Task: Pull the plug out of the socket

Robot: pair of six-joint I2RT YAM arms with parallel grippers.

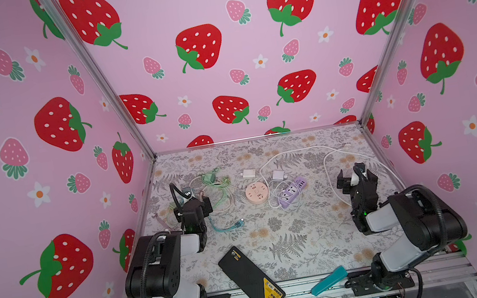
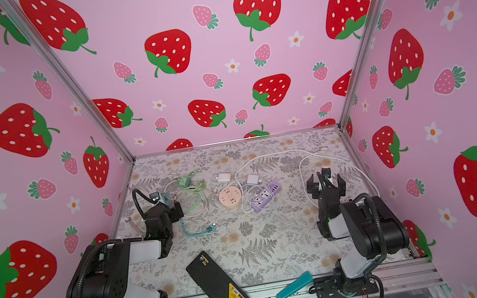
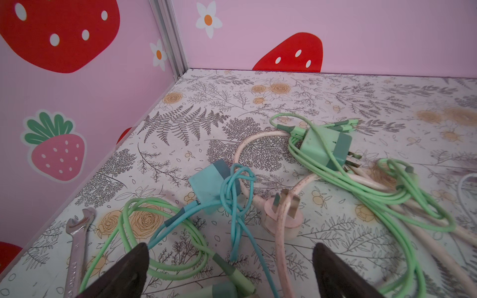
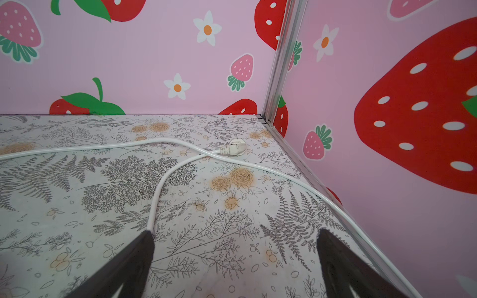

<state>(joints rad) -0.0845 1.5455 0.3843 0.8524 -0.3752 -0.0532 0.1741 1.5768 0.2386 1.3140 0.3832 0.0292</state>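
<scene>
Left gripper (image 3: 231, 247) and right gripper (image 4: 235, 232) both spread, empty, flanking the purple socket strip (image 1: 292, 192), seemingly ready; white plug (image 1: 278, 175) untouched.

Tally of the loose gear, kind by kind
Two sockets: round pink socket (image 1: 256, 193), purple strip (image 1: 292, 192); four chargers: two white chargers (image 1: 248, 173) (image 1: 278, 175), one green charger (image 3: 325, 148), one teal charger (image 3: 210, 188); two mains plugs: pink plug (image 3: 284, 215), white plug (image 4: 233, 149); one wrench (image 3: 77, 240); one black pack (image 1: 251, 280) with a yellow label; one teal handle (image 1: 329, 280); two grippers: left gripper (image 3: 231, 249), right gripper (image 4: 235, 233)
</scene>
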